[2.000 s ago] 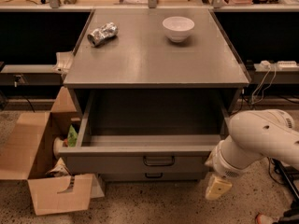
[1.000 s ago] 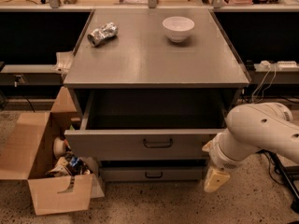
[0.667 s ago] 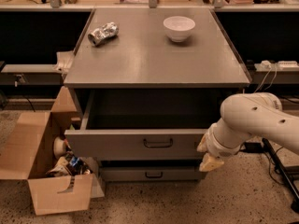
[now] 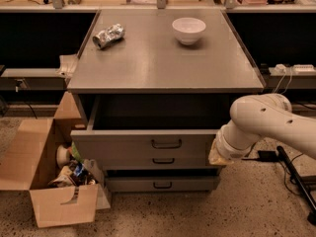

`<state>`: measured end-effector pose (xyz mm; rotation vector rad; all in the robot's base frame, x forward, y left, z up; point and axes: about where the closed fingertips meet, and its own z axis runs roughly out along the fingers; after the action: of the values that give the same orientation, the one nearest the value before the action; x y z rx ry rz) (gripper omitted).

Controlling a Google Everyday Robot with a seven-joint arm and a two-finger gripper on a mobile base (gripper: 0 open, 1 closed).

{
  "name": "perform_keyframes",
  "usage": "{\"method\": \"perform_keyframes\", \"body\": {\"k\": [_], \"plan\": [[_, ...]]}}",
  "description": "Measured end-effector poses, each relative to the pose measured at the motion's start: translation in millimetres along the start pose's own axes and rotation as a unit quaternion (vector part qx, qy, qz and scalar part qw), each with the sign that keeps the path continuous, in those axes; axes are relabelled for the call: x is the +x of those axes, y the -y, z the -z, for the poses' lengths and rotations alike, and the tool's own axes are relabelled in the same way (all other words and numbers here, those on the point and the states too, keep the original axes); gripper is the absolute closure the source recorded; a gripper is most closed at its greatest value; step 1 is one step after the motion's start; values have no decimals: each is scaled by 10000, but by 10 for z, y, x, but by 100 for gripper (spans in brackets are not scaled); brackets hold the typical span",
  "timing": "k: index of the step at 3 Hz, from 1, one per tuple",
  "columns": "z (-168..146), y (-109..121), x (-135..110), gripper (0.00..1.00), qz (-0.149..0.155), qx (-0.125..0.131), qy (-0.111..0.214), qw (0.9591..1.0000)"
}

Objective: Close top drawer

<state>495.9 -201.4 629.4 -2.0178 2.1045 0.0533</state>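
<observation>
Your claw (image 4: 216, 156) is at the right end of the wide grey metal top drawer (image 4: 143, 143), on its front panel; released or clenched, can't tell. Drawer part-open under the grey desk (image 4: 163, 63). Risk: contact far from the dark centre handle (image 4: 166, 143). An off-centre shove may skew and bind it, or slip off the corner.
</observation>
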Motion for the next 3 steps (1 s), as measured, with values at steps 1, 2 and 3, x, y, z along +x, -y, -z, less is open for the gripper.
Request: {"method": "perform_keyframes", "body": {"k": [1, 2, 3], "plan": [[-72, 307, 22, 100, 106, 271, -2, 9996], [-80, 357, 25, 100, 123, 330, 10, 9994], [-95, 527, 21, 100, 162, 492, 85, 9986]]}}
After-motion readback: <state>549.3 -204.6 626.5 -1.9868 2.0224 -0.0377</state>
